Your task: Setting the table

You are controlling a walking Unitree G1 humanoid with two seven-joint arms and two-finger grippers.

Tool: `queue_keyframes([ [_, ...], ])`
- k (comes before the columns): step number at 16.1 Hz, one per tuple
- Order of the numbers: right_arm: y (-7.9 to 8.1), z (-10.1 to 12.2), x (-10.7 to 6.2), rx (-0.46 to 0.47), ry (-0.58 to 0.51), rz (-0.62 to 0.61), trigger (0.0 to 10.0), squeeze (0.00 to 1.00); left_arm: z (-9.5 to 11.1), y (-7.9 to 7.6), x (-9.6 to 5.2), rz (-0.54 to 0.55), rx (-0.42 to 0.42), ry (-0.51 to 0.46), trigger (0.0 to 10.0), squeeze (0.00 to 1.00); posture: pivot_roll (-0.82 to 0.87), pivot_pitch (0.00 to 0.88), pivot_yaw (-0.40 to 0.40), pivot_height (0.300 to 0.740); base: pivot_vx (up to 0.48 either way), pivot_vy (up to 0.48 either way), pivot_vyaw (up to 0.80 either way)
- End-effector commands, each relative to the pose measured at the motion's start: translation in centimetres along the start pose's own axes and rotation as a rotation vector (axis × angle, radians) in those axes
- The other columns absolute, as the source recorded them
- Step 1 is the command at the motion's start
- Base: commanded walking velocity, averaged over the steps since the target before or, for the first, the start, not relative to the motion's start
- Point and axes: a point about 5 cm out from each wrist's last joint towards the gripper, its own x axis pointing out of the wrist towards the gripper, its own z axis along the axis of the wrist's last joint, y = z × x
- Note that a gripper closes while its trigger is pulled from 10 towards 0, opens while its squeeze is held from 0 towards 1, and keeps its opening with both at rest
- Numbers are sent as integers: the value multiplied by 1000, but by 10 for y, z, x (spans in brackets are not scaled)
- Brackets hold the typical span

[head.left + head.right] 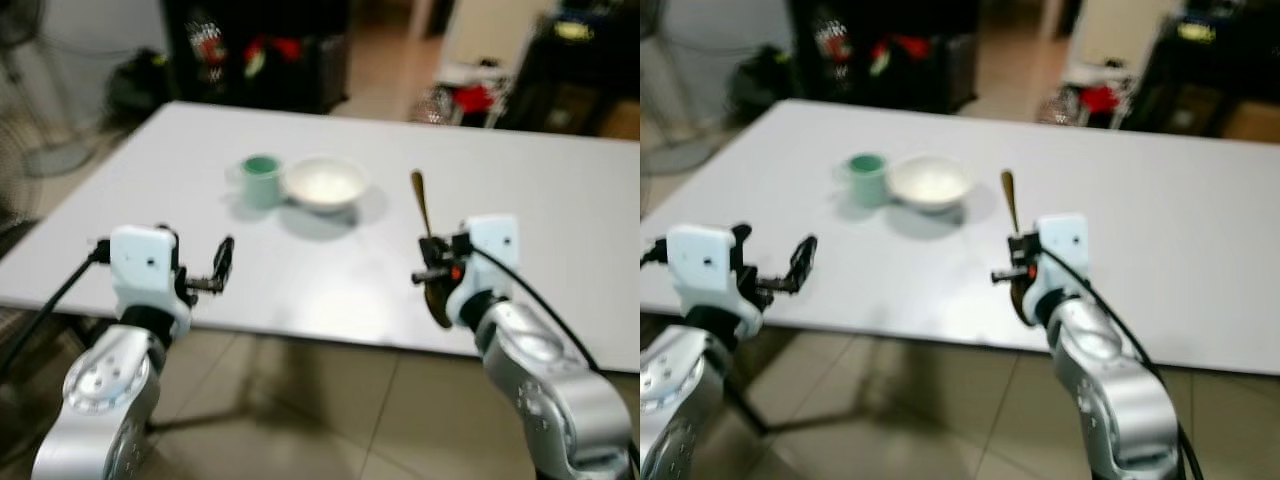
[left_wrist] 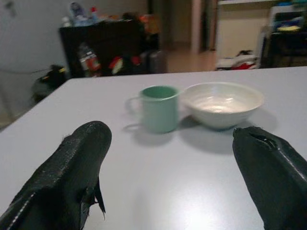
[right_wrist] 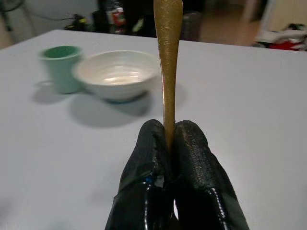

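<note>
My right tool (image 3: 172, 143) pinches a spoon (image 3: 167, 57), its long axis pointing ahead past the bowl's (image 1: 324, 183) right side. My left tool (image 2: 172, 172) gapes empty, facing the cup (image 1: 262, 179) left of the bowl on the desk (image 1: 560, 230).

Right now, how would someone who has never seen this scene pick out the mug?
Start at the white table. Near its middle a white bowl stands beside a smaller vessel on the robot's left. That is the mug: pale green, straight-sided, with a handle facing away from the bowl.
</note>
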Motion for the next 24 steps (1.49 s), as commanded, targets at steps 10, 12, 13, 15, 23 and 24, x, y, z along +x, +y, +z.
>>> queue_keyframes([
  [10, -3, 0, -2, -5, -3, -12, 10000, 0, 1, -1, 3, -2, 17, -6, 10000, 0, -19, 0, 15, 740, 346, 0, 0],
  [12, -2, -2, -2, -1, 2, -15, 10000, 0, 1, -1, 3, -6, 22, -7, 10000, 0, -18, 0, 17, 740, 0, 0, 0],
  [13, -2, -3, -3, 4, 9, -17, 10000, 0, 1, -1, 4, -14, 20, -7, 10000, 0, -17, 0, 20, 740, 0, 0, 0],
  [15, -2, -5, -3, 13, 24, -20, 10000, 0, 1, -1, 4, -13, 23, -9, 10000, 0, -17, 0, 24, 740, 0, 334, -756],
  [23, -2, -7, -4, 22, 34, -24, 10000, 0, 0, 0, 5, -24, 32, 1, 10000, 0, -17, 0, 27, 740, 0, 362, -800],
  [24, -2, -7, -4, 22, 34, -23, 10000, 0, 0, 0, 5, -23, 32, 1, 10000, 0, -17, 0, 27, 740, 0, 360, -800],
])
